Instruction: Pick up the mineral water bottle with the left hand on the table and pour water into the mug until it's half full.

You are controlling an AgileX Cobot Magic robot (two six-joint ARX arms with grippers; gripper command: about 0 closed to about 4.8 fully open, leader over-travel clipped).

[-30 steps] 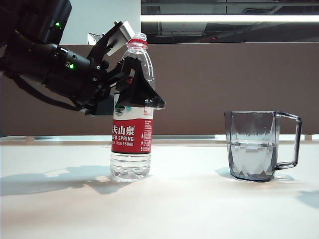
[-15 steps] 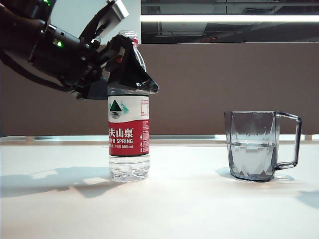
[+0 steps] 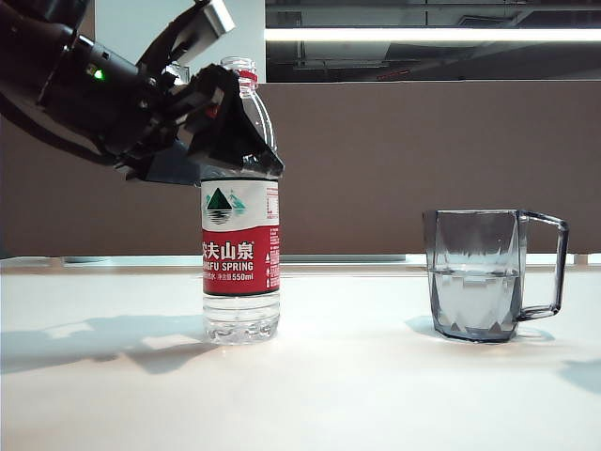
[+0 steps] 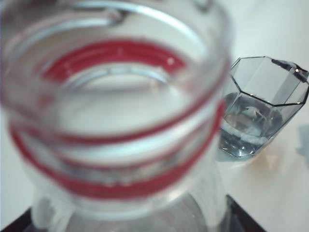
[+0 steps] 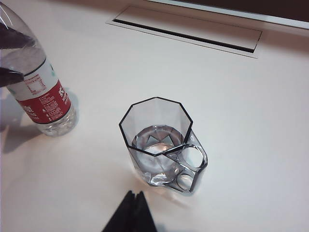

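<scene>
**Left hand spread around bottle shoulder: risks from here**

Exterior view: mineral water bottle (image 3: pixel 240 202) stands upright on the worktop (image 3: pixel 357 395), left of centre, cap off, only a little water low in it. Mug (image 3: pixel 477 274) sits well apart at right of frame, handle turned away from the bottle, water level roughly at mid-height. Judged from that, the pour looks done and the bottle set down.

Left hand (image 3: pixel 218 99), upper left of frame: fingers apart at full spread, straddling the bottle's shoulder and neck. Not clamped. Left wrist view is filled by the blurred open neck with its red ring, mug in the right of that frame (whether a finger touches the plastic cannot be told from any view).

Right hand (image 5: pixel 130 212): only dark fingertips at the lower edge of the right wrist view, tips together as far as they show, near the mug, holding nothing.

Risks:
- A near-empty, top-heavy bottle tips easily; a finger catching the shoulder or neck ring on the way off would knock it over.
- No cap, so a topple spills the remainder across the worktop.
- Any further pouring would overshoot half full.
</scene>
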